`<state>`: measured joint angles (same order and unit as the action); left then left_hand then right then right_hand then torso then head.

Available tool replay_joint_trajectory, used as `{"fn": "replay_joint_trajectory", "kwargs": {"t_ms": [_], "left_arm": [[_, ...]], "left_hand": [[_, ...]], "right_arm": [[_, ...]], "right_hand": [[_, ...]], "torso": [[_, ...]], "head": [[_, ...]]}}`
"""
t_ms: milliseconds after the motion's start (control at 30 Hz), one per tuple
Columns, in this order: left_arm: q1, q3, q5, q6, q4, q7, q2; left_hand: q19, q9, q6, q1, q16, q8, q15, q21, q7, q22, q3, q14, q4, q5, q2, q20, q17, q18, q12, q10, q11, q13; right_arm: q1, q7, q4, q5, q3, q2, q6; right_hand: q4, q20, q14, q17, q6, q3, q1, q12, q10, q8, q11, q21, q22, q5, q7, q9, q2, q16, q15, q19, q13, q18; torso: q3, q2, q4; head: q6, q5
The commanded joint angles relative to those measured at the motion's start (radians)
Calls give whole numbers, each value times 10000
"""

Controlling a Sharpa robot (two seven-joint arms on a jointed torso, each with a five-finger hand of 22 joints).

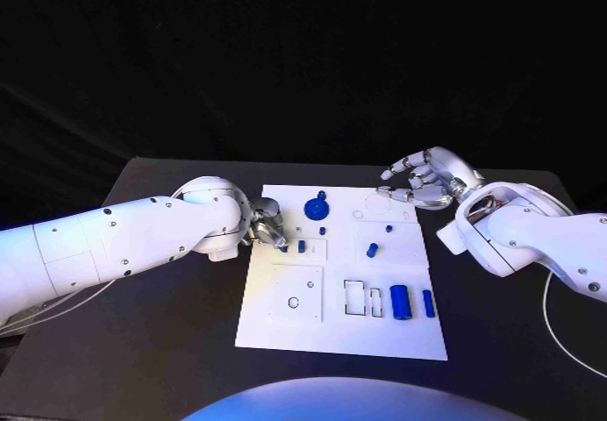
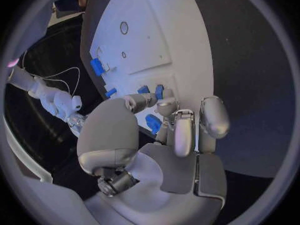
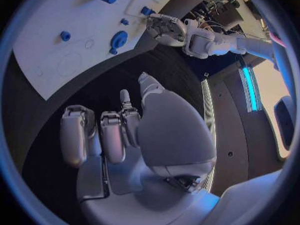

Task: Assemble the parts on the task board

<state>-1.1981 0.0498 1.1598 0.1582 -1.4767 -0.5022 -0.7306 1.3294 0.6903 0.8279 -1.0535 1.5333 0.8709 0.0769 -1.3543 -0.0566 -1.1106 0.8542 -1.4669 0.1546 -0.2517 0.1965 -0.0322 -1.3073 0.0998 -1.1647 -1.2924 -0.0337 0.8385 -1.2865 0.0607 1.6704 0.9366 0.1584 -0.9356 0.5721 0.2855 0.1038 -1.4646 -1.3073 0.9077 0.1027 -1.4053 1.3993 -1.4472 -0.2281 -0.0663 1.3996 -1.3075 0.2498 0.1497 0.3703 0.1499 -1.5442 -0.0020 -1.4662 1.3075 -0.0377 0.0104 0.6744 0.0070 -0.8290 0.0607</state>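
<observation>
The white task board [image 1: 289, 329] lies in the middle of the table. My left hand [image 1: 266, 230] hangs over its left edge, fingers bent down around a small blue part [image 2: 153, 123]; a grip on it is not clear. Two more small blue parts [image 1: 301, 246] lie just beside the fingertips. My right hand [image 1: 424, 180] hovers above the board's far right corner, its fingers loosely curled and apart with nothing in them. A round blue part [image 1: 317, 208], a short blue peg [image 1: 372, 250], a thick blue cylinder [image 1: 400, 303] and a thin blue bar [image 1: 429, 303] rest on the board.
The black table [image 1: 152, 351] stretches out on both sides of the board. Rectangular recesses [image 1: 355, 298] and a small round hole [image 1: 294, 303] mark the board's near half. The right wrist view shows the board [image 3: 69, 50] and my left hand [image 3: 165, 27] beyond it.
</observation>
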Motion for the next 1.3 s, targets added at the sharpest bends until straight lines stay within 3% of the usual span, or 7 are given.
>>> {"fn": "replay_joint_trajectory", "kwargs": {"t_ms": [33,433,1300], "left_arm": [[37,24,-247,98,-33,73,60],[37,25,-336,147,32,15,77],[38,26,-401,208,265,-189,139]], "left_hand": [[61,30,181,165,34,53,94,-50,206,0,736,-841,-721,90,1,45,-1911,-62,-29,-69,-4,2],[87,45,338,855,31,-26,135,-16,268,-1,-328,-841,-11,257,16,93,-1910,-70,-41,-73,-47,53],[95,22,392,1051,31,-147,125,13,246,17,-1160,-841,435,245,87,92,-1912,-71,-12,-22,-27,37]], "right_arm": [[6,-70,11,46,-1,-3,-33],[6,-87,2,32,-1,1,-25],[7,-128,8,9,-1,-10,8]], "right_hand": [[19,-73,-845,-1676,-43,56,55,-39,38,-69,31,-48,-1385,-14,-24,9,26,62,-68,-93,1011,-92],[19,-73,-845,-1676,-43,56,55,-39,38,-69,31,-48,-1385,-14,-24,9,26,62,-68,-93,1011,-92],[37,-74,-837,-1642,-59,55,102,-52,48,-77,28,-77,-1367,-18,-21,10,33,75,-67,-81,999,-98]], "torso": [[-1,-10,9],[-8,-9,7],[-4,-10,2]], "head": [[-11,-3],[-13,13],[-13,15]]}}
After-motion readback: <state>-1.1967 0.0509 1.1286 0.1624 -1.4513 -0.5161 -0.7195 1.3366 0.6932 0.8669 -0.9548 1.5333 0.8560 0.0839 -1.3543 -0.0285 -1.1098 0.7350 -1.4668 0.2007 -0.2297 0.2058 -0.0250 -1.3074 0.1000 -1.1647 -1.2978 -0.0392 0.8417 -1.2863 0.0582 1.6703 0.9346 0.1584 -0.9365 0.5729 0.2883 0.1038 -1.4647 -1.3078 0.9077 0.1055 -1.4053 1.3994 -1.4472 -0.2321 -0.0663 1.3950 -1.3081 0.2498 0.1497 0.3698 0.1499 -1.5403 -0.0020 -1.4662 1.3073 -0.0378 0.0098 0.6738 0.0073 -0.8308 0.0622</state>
